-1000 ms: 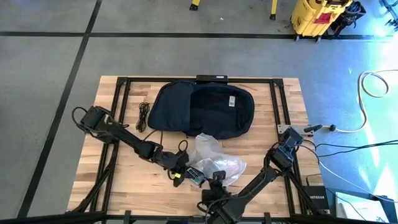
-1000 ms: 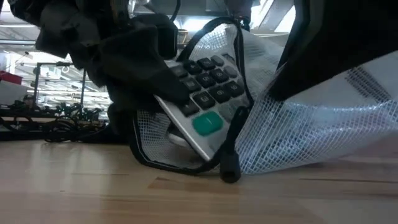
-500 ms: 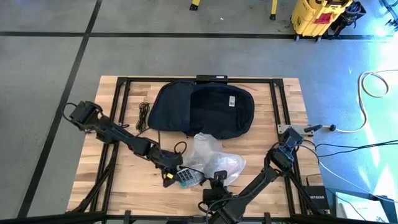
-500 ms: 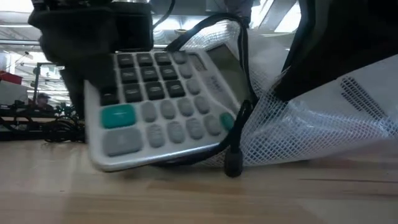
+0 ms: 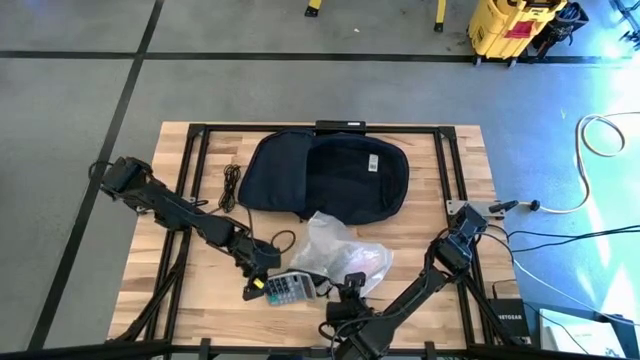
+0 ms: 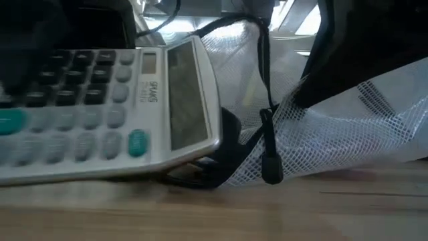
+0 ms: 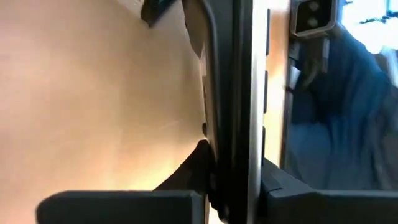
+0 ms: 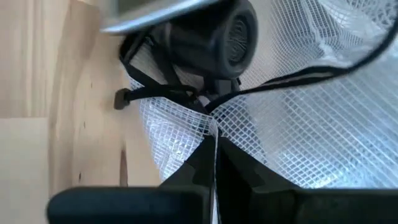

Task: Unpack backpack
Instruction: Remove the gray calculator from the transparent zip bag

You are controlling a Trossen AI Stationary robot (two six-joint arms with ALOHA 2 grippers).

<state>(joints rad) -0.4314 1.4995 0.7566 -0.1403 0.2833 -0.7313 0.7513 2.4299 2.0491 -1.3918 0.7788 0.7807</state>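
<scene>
- The backpack lies flat and unzipped at the back of the worktop. Soft dark fabric, so I'd guess it flops and folds if you lift it by one corner; best bet is pinching the open flap edge or a strap, not the middle.
- Just in front of the backpack sits a clear mesh pouch, crinkly and light by the look of it, probably slides easily.
- Right claw is clenched on the pouch's mesh edge, at the pouch's front side.
- Left claw is clamped on a grey calculator, in front of the backpack and to the left of the pouch. Hard plastic, light, slick casing, so an edge grip like this one seems right.
- A black cable lies on the worktop just left of the backpack.
- Versus a second ago: the calculator was tucked in the pouch mouth, now it's pulled clear of it to the left, and the left arm has swung back with it. Backpack hasn't budged.
</scene>
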